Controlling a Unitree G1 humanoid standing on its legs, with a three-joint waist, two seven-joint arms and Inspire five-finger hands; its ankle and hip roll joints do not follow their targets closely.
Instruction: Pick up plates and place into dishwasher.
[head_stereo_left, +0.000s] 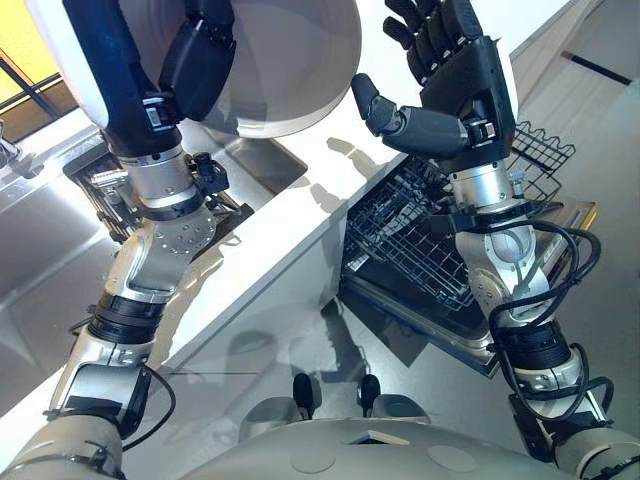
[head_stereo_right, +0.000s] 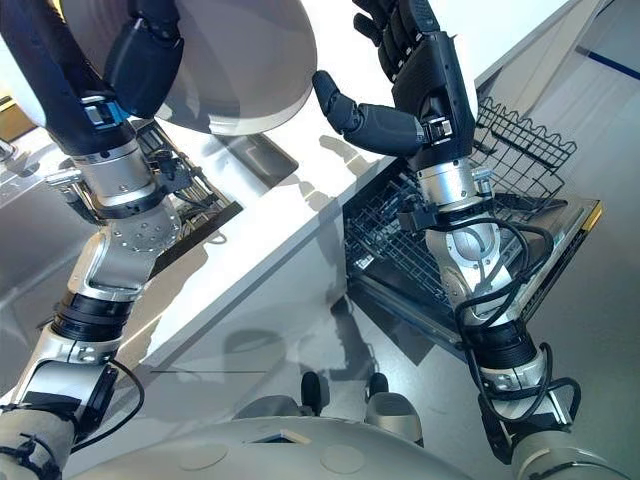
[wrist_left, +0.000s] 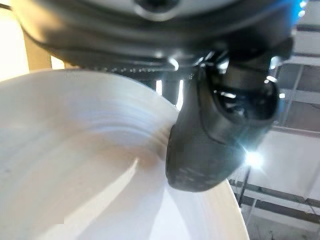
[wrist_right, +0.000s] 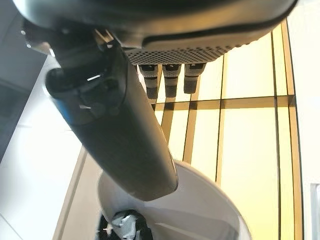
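Note:
A large white plate (head_stereo_left: 290, 70) is held up high, well above the countertop, with my left hand (head_stereo_left: 200, 55) shut on its left rim. In the left wrist view the thumb (wrist_left: 215, 140) presses on the plate's (wrist_left: 75, 165) inner face near the edge. Just right of the plate, my right hand (head_stereo_left: 465, 80) is raised and open, its fingers upright and its thumb (head_stereo_left: 385, 110) reaching toward the rim without touching it. Below the right arm the dishwasher stands open, with its dark wire rack (head_stereo_left: 410, 240) pulled out.
A white countertop (head_stereo_left: 290, 240) runs diagonally between the steel sink (head_stereo_left: 40, 250) on the left and the dishwasher. A metal drying rack (head_stereo_left: 100, 190) sits by the sink. A black wire basket (head_stereo_left: 540, 150) juts out at the dishwasher's far right.

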